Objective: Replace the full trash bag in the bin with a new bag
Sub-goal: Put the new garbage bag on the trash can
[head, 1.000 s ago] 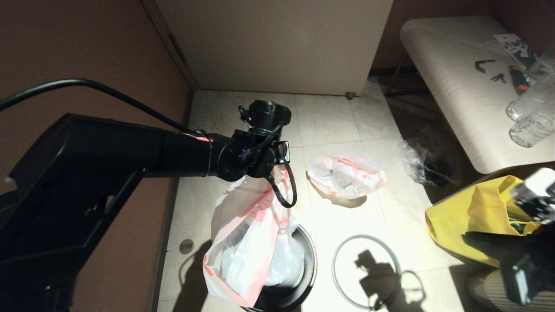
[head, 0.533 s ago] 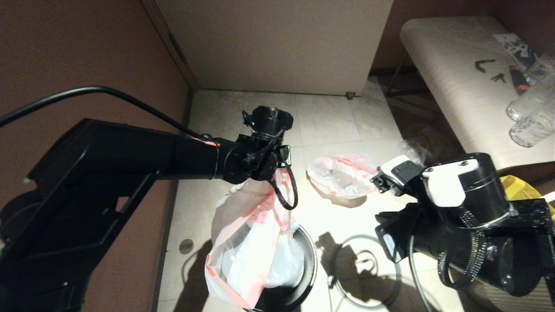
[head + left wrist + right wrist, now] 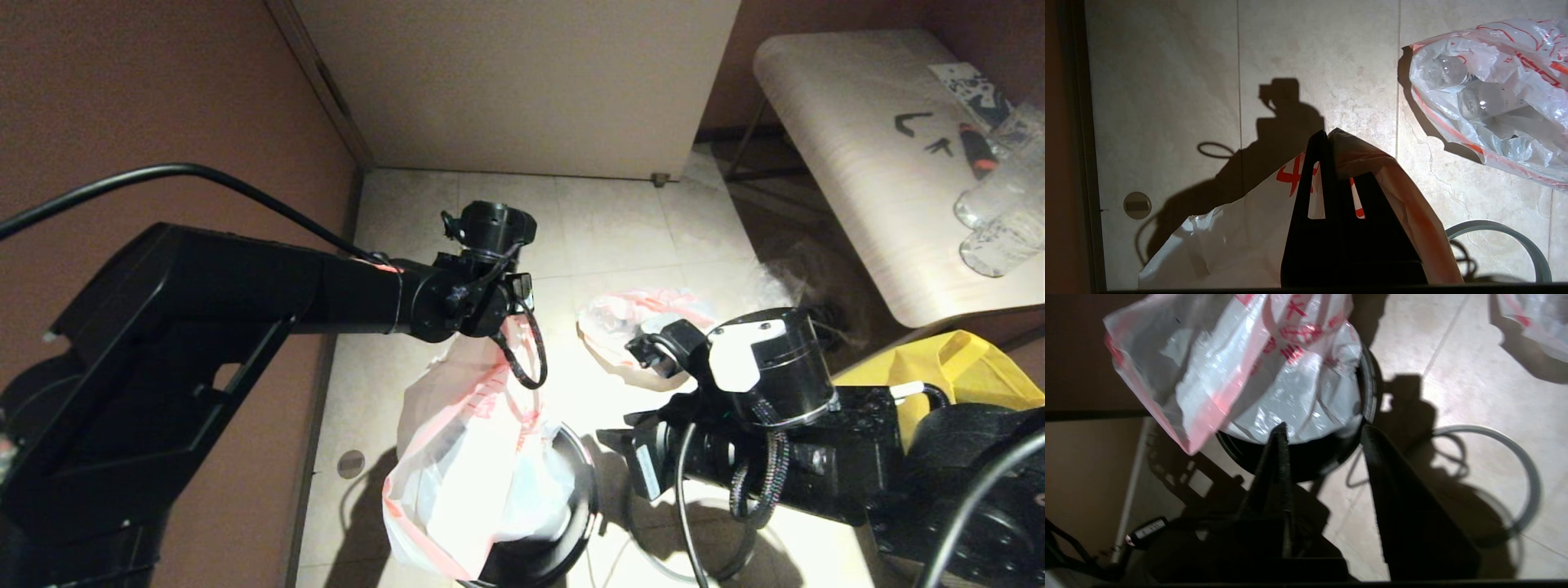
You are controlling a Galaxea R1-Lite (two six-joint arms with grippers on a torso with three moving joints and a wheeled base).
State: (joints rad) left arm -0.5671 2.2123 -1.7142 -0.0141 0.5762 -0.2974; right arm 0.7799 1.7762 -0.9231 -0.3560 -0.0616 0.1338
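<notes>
While the left tool (image 3: 1327, 141) was closed on the top edge of the new bag (image 3: 465, 465), the bag hung down into the bin (image 3: 571, 523) on the floor. The right tool (image 3: 1323, 430) stood partly open, holding nothing, just beside the bin's rim. The full trash bag (image 3: 620, 322) lay apart, half hidden behind the right arm.

Beige tiled floor (image 3: 620, 220), brown wall (image 3: 163, 90), pale wooden bench (image 3: 865, 155).
</notes>
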